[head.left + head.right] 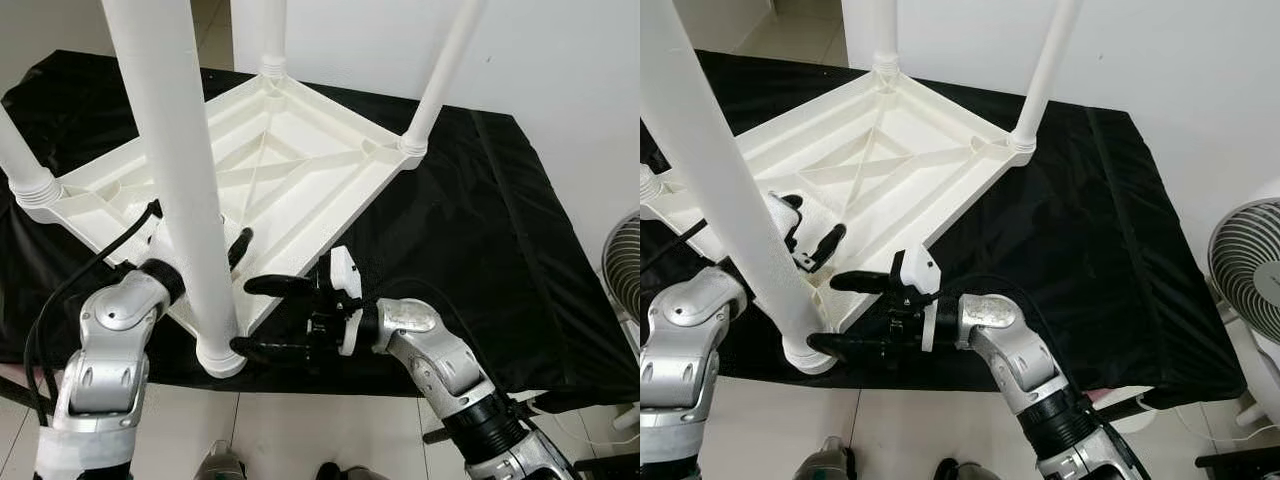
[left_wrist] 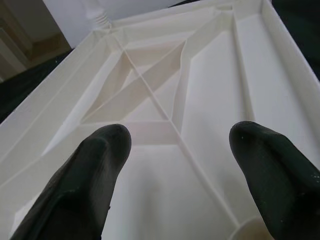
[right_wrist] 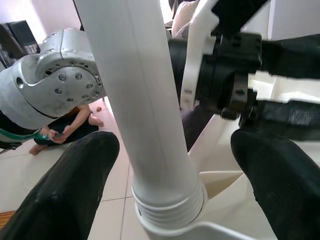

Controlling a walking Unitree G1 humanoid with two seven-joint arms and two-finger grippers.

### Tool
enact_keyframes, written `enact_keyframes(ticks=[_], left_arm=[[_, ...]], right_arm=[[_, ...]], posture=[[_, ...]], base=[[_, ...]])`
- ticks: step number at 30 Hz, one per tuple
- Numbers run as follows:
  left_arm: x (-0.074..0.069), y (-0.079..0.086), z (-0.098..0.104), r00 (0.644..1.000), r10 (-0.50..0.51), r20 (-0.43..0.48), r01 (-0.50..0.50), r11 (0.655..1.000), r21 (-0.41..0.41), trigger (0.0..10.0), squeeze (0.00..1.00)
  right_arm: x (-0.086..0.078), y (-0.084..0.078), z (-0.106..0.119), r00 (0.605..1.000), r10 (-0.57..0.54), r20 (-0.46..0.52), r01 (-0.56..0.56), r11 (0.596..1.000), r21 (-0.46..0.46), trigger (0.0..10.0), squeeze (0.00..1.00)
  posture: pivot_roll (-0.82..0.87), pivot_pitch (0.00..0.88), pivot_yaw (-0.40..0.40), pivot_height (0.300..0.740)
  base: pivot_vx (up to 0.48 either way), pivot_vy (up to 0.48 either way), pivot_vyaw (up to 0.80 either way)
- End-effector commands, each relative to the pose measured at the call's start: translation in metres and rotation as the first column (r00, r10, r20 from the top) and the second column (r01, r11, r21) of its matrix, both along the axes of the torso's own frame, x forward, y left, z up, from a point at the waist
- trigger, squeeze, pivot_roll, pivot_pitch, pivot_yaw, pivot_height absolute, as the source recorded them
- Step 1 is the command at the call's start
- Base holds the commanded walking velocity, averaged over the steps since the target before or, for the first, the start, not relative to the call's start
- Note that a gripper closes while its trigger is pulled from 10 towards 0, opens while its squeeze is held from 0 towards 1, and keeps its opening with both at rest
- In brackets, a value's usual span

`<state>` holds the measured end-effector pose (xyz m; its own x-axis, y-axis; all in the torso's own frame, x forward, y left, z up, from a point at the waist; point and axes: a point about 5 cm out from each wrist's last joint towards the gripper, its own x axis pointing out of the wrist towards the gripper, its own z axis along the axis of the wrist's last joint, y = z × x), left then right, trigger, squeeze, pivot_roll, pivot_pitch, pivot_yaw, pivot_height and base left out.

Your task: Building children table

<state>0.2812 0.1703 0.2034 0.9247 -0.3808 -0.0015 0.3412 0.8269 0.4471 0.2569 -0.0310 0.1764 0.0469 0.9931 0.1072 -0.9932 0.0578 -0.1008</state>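
Four white plastic legs stand upright from the upturned white plastic ribbed tabletop (image 1: 300,170), which lies underside-up on the black-draped bench (image 1: 480,250). Its near leg (image 1: 185,190), long axis vertical, rises from the near corner socket. The right hand (image 1: 268,318) reaches in from the right, fingers wide apart either side of that leg's base, gripping nothing. The left hand (image 2: 175,165) hovers open over the ribbed underside, just behind the leg.

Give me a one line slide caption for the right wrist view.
Right gripper open, fingers either side of the near white table leg just above its threaded base; left arm behind.
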Motion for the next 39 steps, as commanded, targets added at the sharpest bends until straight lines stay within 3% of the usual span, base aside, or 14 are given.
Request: enact_keyframes(ticks=[1, 8, 13, 14, 16, 21, 32, 33, 34, 35, 37, 38, 39], left_arm=[[0.001, 0.011, -0.006, 0.999, 0.046, -0.010, -0.046, 0.999, 0.026, 10.0, 0.00], [0.004, 0.038, -0.009, 0.990, 0.139, -0.016, -0.138, 0.988, 0.061, 10.0, 0.00], [0.004, 0.048, -0.010, 0.985, 0.173, -0.012, -0.172, 0.982, 0.081, 10.0, 0.00], [0.002, 0.065, -0.011, 0.972, 0.233, -0.009, -0.231, 0.969, 0.085, 10.0, 0.00], [0.002, 0.065, -0.011, 0.972, 0.233, -0.009, -0.231, 0.969, 0.085, 10.0, 0.00], [-0.001, 0.086, -0.007, 0.951, 0.309, 0.011, -0.309, 0.948, 0.075, 10.0, 0.00], [0.003, 0.091, -0.004, 0.943, 0.330, 0.026, -0.331, 0.942, 0.061, 10.0, 0.00], [0.005, 0.091, -0.003, 0.944, 0.329, 0.029, -0.331, 0.942, 0.058, 10.0, 0.00], [0.005, 0.091, -0.003, 0.944, 0.329, 0.029, -0.331, 0.942, 0.058, 10.0, 0.00], [0.006, 0.090, -0.003, 0.945, 0.327, 0.032, -0.328, 0.943, 0.053, 10.0, 0.00], [0.006, 0.090, -0.003, 0.945, 0.327, 0.032, -0.328, 0.943, 0.053, 10.0, 0.00], [0.008, 0.087, -0.004, 0.948, 0.316, 0.032, -0.317, 0.947, 0.047, 10.0, 0.00], [0.008, 0.087, -0.004, 0.948, 0.316, 0.032, -0.317, 0.947, 0.047, 10.0, 0.00]], right_arm=[[0.000, 0.004, 0.000, 1.000, 0.001, 0.030, 0.000, 1.000, -0.010, 10.0, 0.00], [-0.002, 0.022, -0.008, 0.999, 0.038, 0.021, -0.038, 0.999, -0.016, 10.0, 0.00], [-0.002, 0.025, -0.010, 0.999, 0.048, 0.018, -0.048, 0.999, -0.020, 10.0, 0.00], [-0.002, 0.028, -0.012, 0.998, 0.061, 0.016, -0.060, 0.998, -0.022, 10.0, 0.00], [-0.002, 0.028, -0.012, 0.998, 0.061, 0.016, -0.060, 0.998, -0.022, 10.0, 0.00], [0.001, 0.038, -0.015, 0.999, 0.032, 0.042, -0.032, 0.999, -0.009, 10.0, 0.00], [0.002, 0.053, -0.017, 0.999, -0.007, 0.054, 0.006, 1.000, 0.024, 10.0, 0.00], [0.001, 0.056, -0.016, 0.998, -0.008, 0.055, 0.006, 0.999, 0.036, 5.4, 0.00], [0.001, 0.056, -0.016, 0.998, -0.008, 0.055, 0.006, 0.999, 0.036, 5.4, 0.00], [0.002, 0.058, -0.014, 0.998, -0.014, 0.053, 0.011, 0.998, 0.055, 2.3, 0.00], [0.002, 0.058, -0.014, 0.998, -0.014, 0.053, 0.011, 0.998, 0.055, 2.3, 0.00], [0.002, 0.057, -0.011, 0.998, -0.012, 0.060, 0.007, 0.997, 0.077, 0.0, 0.00], [0.002, 0.057, -0.011, 0.998, -0.012, 0.060, 0.007, 0.997, 0.077, 0.0, 0.00]], posture=[[0.31, 0.165, -0.106, 0.740], [0.31, 0.170, -0.112, 0.740], [0.31, 0.172, -0.113, 0.740], [0.31, 0.176, -0.118, 0.740], [0.31, 0.176, -0.118, 0.740], [0.31, 0.180, -0.125, 0.740], [0.30, 0.171, -0.121, 0.740], [0.29, 0.169, -0.120, 0.740], [0.29, 0.169, -0.120, 0.740], [0.29, 0.168, -0.120, 0.740], [0.29, 0.168, -0.120, 0.740], [0.28, 0.162, -0.115, 0.740], [0.28, 0.162, -0.115, 0.740]], base=[[0.000, 0.000, 0.00], [0.000, 0.000, 0.00], [0.000, 0.000, 0.00], [0.000, 0.000, 0.00], [0.000, 0.000, 0.00], [0.000, 0.000, 0.00], [0.000, 0.000, 0.00], [0.000, 0.000, 0.00], [0.000, 0.000, 0.00], [0.000, 0.000, 0.00], [0.000, 0.000, 0.00], [0.000, 0.000, 0.00], [0.000, 0.000, 0.00]])
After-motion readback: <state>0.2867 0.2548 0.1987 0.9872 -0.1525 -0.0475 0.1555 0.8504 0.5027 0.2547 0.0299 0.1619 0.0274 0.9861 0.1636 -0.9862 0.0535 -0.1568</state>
